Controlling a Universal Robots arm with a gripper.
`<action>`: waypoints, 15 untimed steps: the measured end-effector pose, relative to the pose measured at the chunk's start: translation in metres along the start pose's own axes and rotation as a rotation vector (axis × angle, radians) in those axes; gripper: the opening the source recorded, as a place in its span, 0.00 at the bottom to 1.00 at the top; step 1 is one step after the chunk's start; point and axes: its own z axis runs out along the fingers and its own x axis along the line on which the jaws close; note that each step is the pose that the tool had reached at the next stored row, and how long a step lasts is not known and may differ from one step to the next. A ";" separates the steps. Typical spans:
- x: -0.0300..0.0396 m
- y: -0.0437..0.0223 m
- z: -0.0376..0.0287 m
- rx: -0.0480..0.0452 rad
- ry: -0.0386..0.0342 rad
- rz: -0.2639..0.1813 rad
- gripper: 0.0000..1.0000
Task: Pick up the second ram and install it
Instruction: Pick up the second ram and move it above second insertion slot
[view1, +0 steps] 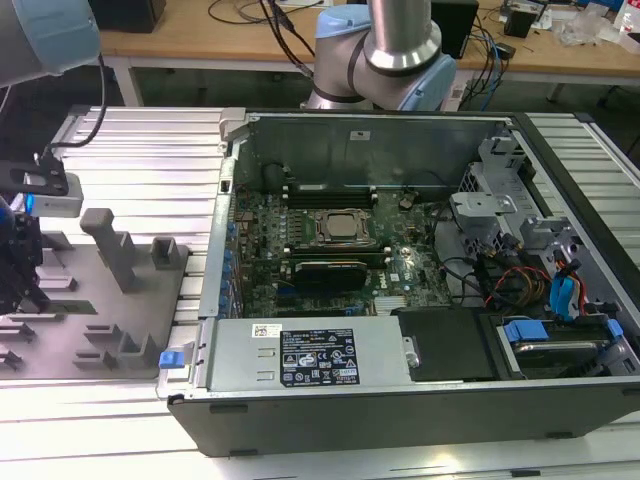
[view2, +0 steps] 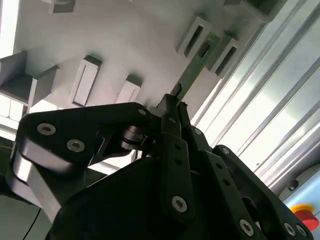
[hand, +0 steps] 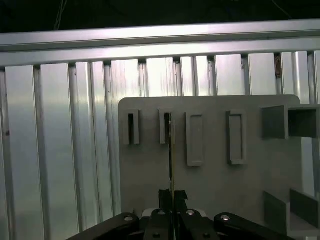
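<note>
Thin green RAM stick is held, apparently clamped, by black gripper; long axis runs straight out to grey slotted holder at exterior view's left, w/ ribbed aluminium table open alongside.

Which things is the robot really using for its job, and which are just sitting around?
For the job: claw, shut on the second ram; grey holder tray; motherboard.
Just lying about: power supply box; coloured cables beside the motherboard; wires on the wooden bench.
</note>
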 end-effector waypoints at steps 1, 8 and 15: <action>-0.0002 0.0001 -0.0123 0.0001 -0.0001 0.000 0.14; -0.0011 0.0005 -0.0423 0.0001 -0.0001 0.000 0.14; -0.0014 0.0006 -0.0528 0.0000 0.0000 0.000 0.14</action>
